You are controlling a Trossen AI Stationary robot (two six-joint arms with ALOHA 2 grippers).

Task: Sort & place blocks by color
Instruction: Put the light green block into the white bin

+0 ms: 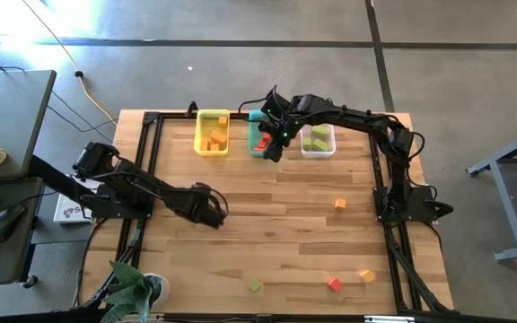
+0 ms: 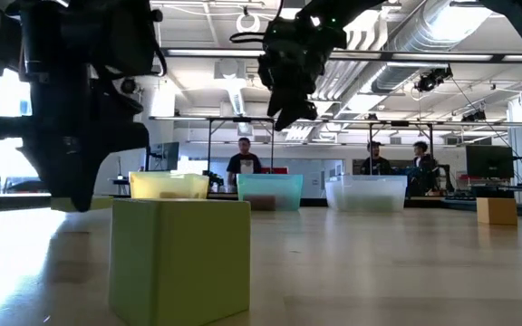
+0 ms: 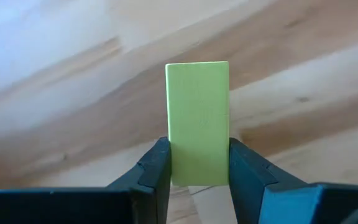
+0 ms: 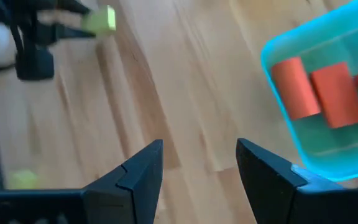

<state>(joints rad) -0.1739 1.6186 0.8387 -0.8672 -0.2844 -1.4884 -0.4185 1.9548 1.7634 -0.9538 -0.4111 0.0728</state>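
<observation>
Left wrist view gives you the key fact: the left gripper point(image 3: 197, 168) has its fingers closed on a light green bar point(image 3: 197, 130), gripping its lower end, so the bar's long axis runs straight out ahead along the fingers. In the high view that gripper point(image 1: 212, 208) sits toward the left-middle of the tabletop point(image 1: 285, 233), well short of the three bins along the far edge.

The green blocks belong in the clear bin point(image 1: 318, 141), the rightmost of the three, past the yellow bin point(image 1: 212, 133) and the teal bin point(image 1: 258, 135). So your carry runs away from you and to the right, across both other bins' fronts.

Watch the right gripper point(image 1: 275, 144): it hangs just at the teal bin's near side, fingers partly open and holding nothing, as the right wrist view shows point(image 4: 197, 174) beside the red blocks point(image 4: 322, 93) in that bin. It lies between your bar and the clear bin, and I judge it the nearer arm to that bin.

Loose blocks remain near the tabletop's near and right edges; their exact shapes are hard to tell from above.
</observation>
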